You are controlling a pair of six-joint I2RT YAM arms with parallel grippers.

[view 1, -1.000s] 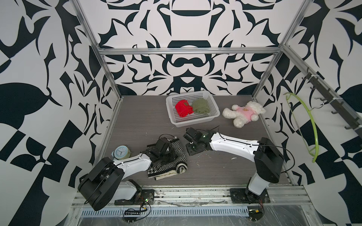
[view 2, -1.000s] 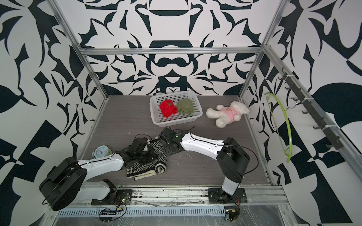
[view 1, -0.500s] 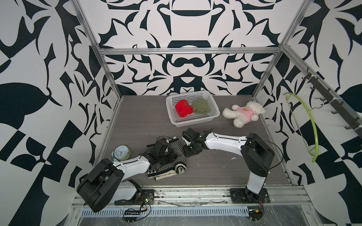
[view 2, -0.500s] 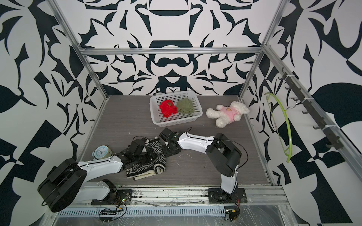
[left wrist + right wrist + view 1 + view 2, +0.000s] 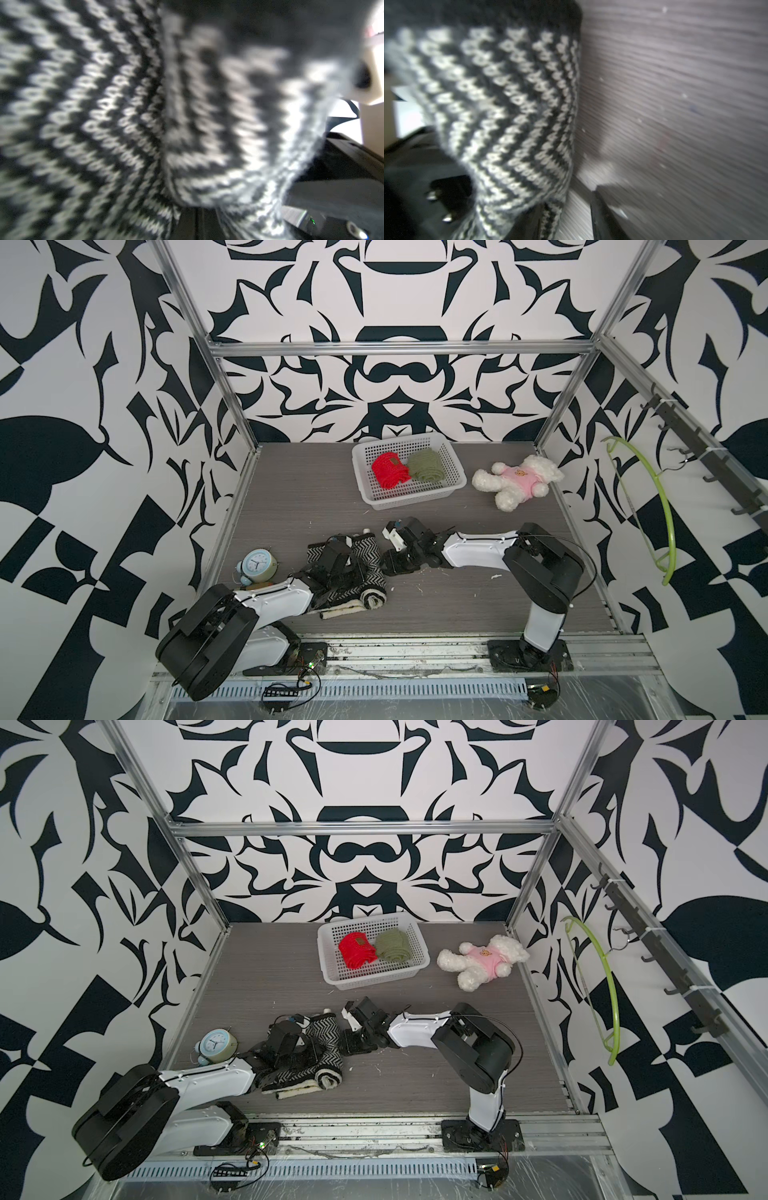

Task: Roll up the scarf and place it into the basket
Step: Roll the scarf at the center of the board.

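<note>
Seen from my remote station, the black-and-white zigzag scarf (image 5: 368, 551) lies part-rolled on the grey bench (image 5: 299, 497). It is well apart from the white basket (image 5: 365, 472), on the side toward the arm bases, and its rolled end shows a cream lining.

The left hand (image 5: 338, 551) rests on the scarf with its jaws fully closed. Its wrist camera is filled with blurred knit (image 5: 145, 116), and I cannot tell whether any fabric is actually pinched.

The right hand (image 5: 395, 564) now sits against the scarf's edge that faces away from the alarm clock (image 5: 257, 566). A second ago it stood a little off the scarf, and that arm's elbow has since swung in toward the middle of the bench. Its wrist camera shows the knit (image 5: 512, 108) just beside one dark finger (image 5: 600, 214) on the wood grain. That hand stands part open, and I cannot tell from these views whether it has the cloth.

The part of the scarf between the two hands stands a little more upright than before.

The basket has not moved. It holds a red roll (image 5: 388, 470) touching a green roll (image 5: 426, 464), with a plush bear (image 5: 519, 483) in pink lying just beside it.
</note>
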